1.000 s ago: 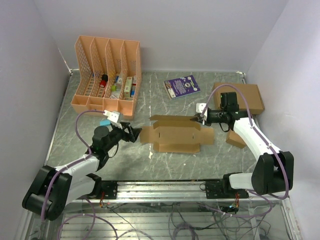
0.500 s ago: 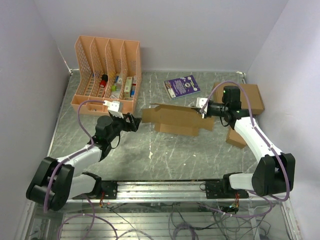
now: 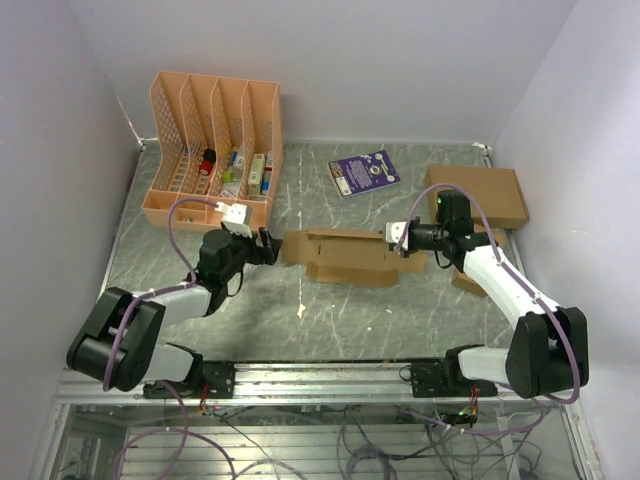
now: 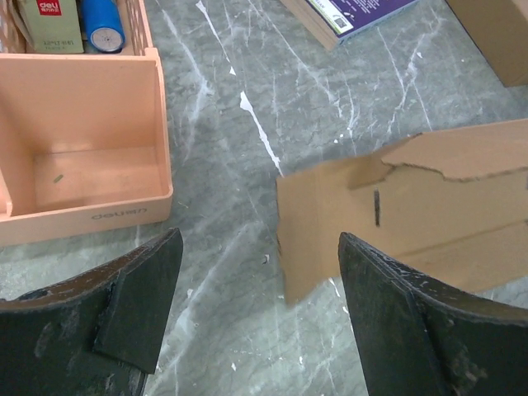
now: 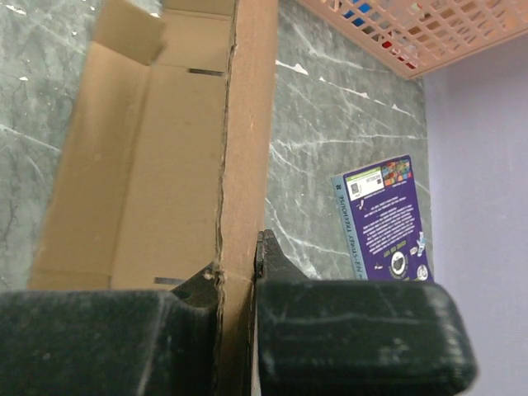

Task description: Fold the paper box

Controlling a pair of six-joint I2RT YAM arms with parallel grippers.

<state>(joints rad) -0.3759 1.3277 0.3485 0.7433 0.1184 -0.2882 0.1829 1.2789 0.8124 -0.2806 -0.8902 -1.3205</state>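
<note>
The paper box is a wide die-cut sheet of plain brown cardboard, lifted and tilted in the middle of the table. My right gripper is shut on the sheet's right edge; in the right wrist view the jaws pinch a creased panel of the paper box. My left gripper is open just left of the sheet's left end. In the left wrist view the paper box's corner hangs between my two black fingers, touching neither.
An orange file rack with small items stands at the back left; its front tray is close to my left gripper. A purple book lies at the back. A large brown box and a small carton sit at the right.
My right gripper has tilted the sheet, which looks narrower from above. My left gripper has moved slightly toward the back, close to the sheet's left end.
</note>
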